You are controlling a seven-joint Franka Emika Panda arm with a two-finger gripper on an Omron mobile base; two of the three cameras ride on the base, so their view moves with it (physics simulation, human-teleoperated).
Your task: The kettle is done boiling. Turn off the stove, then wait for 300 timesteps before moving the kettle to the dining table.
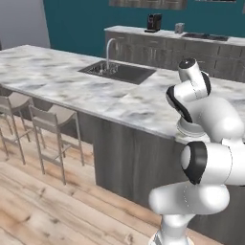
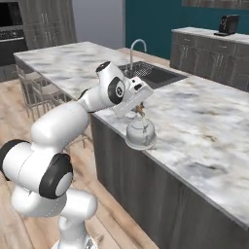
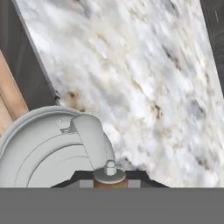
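The kettle [image 2: 141, 133], small, round and whitish, stands on the marble dining table [image 2: 204, 121] close to its front edge. My gripper [image 2: 141, 111] is directly above it, shut on the top of the kettle's arched handle. In the hand view the kettle [image 3: 39, 153] lies at the lower left, and its handle [image 3: 94, 140] curves up to a small knob between my dark fingertips. In the left base view my own arm hides all but a sliver of the kettle [image 1: 189, 129]. The stove [image 1: 205, 36] is a flat dark patch on the back counter.
An inset sink [image 2: 155, 73] with a curved faucet [image 2: 136, 48] lies behind the kettle on the island. Bar stools [image 1: 52, 119] stand along the island's front side over the wood floor. A black coffee machine [image 1: 153, 22] sits on the back counter.
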